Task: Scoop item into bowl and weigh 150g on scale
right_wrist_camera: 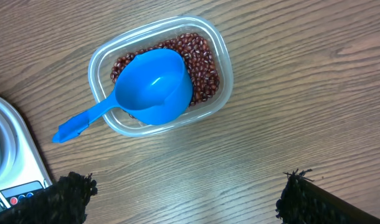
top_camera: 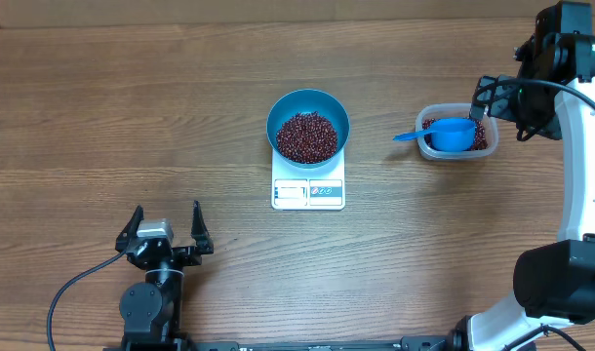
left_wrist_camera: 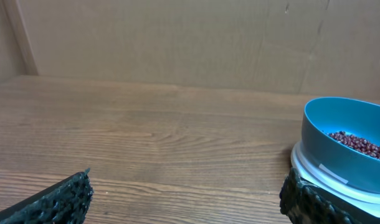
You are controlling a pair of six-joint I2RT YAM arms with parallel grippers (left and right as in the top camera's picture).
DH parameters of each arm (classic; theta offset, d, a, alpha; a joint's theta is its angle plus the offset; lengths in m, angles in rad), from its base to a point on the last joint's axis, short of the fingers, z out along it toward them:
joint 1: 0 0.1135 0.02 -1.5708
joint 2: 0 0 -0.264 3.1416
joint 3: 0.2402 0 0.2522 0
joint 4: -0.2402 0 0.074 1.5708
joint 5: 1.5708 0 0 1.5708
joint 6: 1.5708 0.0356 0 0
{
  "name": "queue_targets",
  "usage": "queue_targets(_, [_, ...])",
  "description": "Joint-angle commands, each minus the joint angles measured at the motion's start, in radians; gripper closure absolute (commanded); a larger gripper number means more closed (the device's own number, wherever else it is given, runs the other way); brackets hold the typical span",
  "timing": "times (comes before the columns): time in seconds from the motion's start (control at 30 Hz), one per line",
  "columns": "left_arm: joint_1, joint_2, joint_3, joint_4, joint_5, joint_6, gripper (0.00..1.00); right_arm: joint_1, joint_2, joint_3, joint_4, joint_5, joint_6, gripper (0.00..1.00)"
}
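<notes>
Now you see beans [top_camera: 307,136] in the bowl [top_camera: 278,109] on the scale [top_camera: 308,192]; scoop [top_camera: 452,134] at three o'clock; both jaws released.

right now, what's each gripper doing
left gripper: open, holding nothing
right gripper: open, holding nothing

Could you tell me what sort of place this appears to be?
Likely a robotics lab workbench, not a kitchen: a left arm and a right arm stand at a wooden table with a plain board backdrop, and a scale carries a bowl of beans.
</notes>
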Motion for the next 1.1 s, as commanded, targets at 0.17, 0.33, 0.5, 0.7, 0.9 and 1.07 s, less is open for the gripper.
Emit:
queue_targets(0.17, [0.01, -0.012, -0.004, -0.005, 0.029, 0.069, 0.0, 0.004, -0.019, 0.025, 0.005, -0.005, 0.006, 0.0])
queue_targets(0.33, [0.01, -0.012, -0.004, -0.005, 0.031, 0.068, 0.0, 0.004, -0.019, 0.025, 0.005, -0.005, 0.006, 0.0])
queue_targets(0.5, [0.01, -0.012, -0.004, -0.002, 0.031, 0.068, 0.01, 0.004, -0.019, 0.025, 0.005, -0.005, 0.006, 0.0])
queue_targets(0.7, [0.01, -0.01, -0.004, -0.002, 0.031, 0.068, 0.0, 0.004, -0.019, 0.025, 0.005, -0.005, 0.006, 0.0])
queue_targets(0.9, [0.01, -0.01, -0.004, -0.002, 0.031, 0.068, 0.0, 0.004, -0.019, 0.025, 0.005, -0.005, 0.006, 0.0])
queue_targets(1.07, [0.01, -0.01, -0.004, -0.002, 0.031, 0.068, 0.01, 0.004, -0.019, 0.025, 0.005, -0.005, 0.006, 0.0])
